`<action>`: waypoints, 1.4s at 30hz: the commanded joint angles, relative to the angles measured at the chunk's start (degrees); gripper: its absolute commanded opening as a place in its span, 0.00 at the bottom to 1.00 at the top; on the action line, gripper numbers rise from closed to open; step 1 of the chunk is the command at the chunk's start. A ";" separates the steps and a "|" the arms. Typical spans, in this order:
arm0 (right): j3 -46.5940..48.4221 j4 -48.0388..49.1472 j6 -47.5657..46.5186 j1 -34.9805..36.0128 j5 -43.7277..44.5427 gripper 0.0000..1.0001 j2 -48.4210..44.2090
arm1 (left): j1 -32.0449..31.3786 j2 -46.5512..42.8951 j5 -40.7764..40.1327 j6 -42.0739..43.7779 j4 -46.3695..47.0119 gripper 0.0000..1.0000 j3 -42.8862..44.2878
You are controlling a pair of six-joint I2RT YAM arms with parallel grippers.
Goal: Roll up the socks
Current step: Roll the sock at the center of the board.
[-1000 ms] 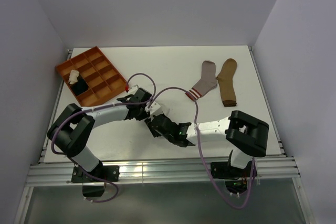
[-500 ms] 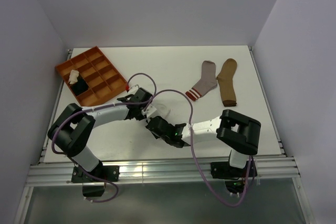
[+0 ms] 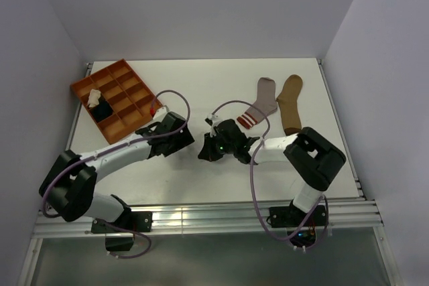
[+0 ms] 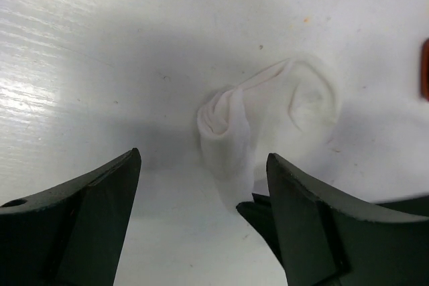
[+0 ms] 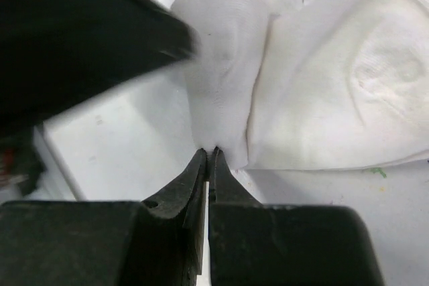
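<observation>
- Top view: the orange tray (image 3: 132, 90) sits at the far left corner of the tabletop (image 3: 201, 85). It holds a cream bundle (image 3: 94, 96) and a black sock (image 3: 102, 109), which I judge to be already rolled and put away.
- The grey sock (image 3: 261, 104) and the tan sock (image 3: 291, 104) lie flat and unrolled toward the far right corner.
- The left gripper (image 3: 188, 142) and the right gripper (image 3: 203, 152) meet mid-tabletop. The white sock between them is too pale to pick out here.
- Left wrist view: the left gripper (image 4: 203, 159) has its jaws wide, holding nothing. The white sock (image 4: 231, 135) lies beyond them, one end curled into a loose roll and the rest flat.
- Right wrist view: the right gripper (image 5: 211, 152) has its jaws pressed together, tips touching the roll's edge on the white sock (image 5: 322, 92). I cannot tell whether fabric is pinched.
- Count: five socks and one tray. Two look done, one is partly rolled, and two are left.
</observation>
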 commanded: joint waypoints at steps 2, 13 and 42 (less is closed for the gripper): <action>-1.66 5.03 8.97 -5.65 -18.96 0.00 2.29 | 0.64 -7.13 -3.14 -2.38 0.95 0.81 -2.72; 0.01 14.00 21.02 -14.45 -33.30 0.00 12.67 | 0.55 -9.44 3.36 -0.80 11.06 0.74 -10.11; 7.74 -0.22 13.29 -15.86 -33.22 0.00 18.91 | 0.11 6.82 1.86 -5.63 14.85 0.47 -9.41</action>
